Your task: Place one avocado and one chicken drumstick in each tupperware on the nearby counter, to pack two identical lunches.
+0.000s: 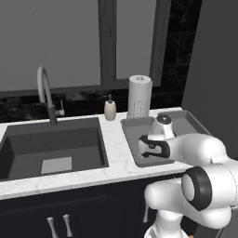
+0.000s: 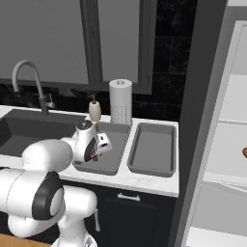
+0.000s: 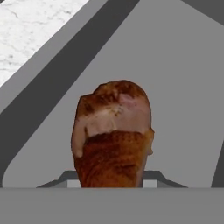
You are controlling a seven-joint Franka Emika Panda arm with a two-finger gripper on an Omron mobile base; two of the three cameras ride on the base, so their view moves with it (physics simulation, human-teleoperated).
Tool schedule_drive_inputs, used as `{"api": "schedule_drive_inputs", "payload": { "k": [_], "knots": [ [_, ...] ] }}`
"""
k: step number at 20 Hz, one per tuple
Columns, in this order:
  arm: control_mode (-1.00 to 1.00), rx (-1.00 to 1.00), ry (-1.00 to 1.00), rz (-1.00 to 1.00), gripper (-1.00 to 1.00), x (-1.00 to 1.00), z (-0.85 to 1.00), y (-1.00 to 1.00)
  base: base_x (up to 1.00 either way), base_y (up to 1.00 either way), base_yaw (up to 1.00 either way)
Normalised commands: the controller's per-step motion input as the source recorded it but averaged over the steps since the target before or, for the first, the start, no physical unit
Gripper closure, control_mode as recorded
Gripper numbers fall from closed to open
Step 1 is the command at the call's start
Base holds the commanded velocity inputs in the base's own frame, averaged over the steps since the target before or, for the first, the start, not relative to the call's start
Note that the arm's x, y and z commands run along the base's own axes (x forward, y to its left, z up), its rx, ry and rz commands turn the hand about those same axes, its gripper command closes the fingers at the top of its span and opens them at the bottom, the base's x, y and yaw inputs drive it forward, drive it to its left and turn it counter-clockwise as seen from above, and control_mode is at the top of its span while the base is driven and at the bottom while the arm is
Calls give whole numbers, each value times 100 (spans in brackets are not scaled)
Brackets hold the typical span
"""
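- You see the white marbled counter (image 2: 144, 185) over dark cabinets, with a dark sink (image 1: 51, 146) sunk into it.
- Two grey trays (image 2: 153, 149) sit side by side on it.
- A soap dispenser (image 1: 110, 109) and paper towel roll (image 1: 139, 96) stand behind them.

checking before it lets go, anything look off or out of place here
Nothing stands out. The hand holds a chicken drumstick over the left tupperware, the right tupperware sits square beside it, and nothing has spilled on the counter.
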Motion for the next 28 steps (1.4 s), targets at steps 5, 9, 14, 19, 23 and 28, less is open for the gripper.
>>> {"api": "schedule_drive_inputs", "payload": {
  "k": [5, 9, 14, 19, 23, 28],
  "knots": [
    [-100, 0, 0, 0, 100, 11, -19, 0, 0, 0, 0],
    [-100, 0, 0, 0, -100, 17, -23, 0, 0, 0, 0],
    [-100, 0, 0, 0, -100, 24, -15, 0, 0, 0, 0],
    [-100, 0, 0, 0, -100, 1, 2, 0, 0, 0, 0],
    [-100, 0, -6, 0, -100, -39, 79, 1, 0, 0, 0],
    [-100, 0, -8, -1, -100, -55, 100, 18, 0, 0, 0]
  ]
}}
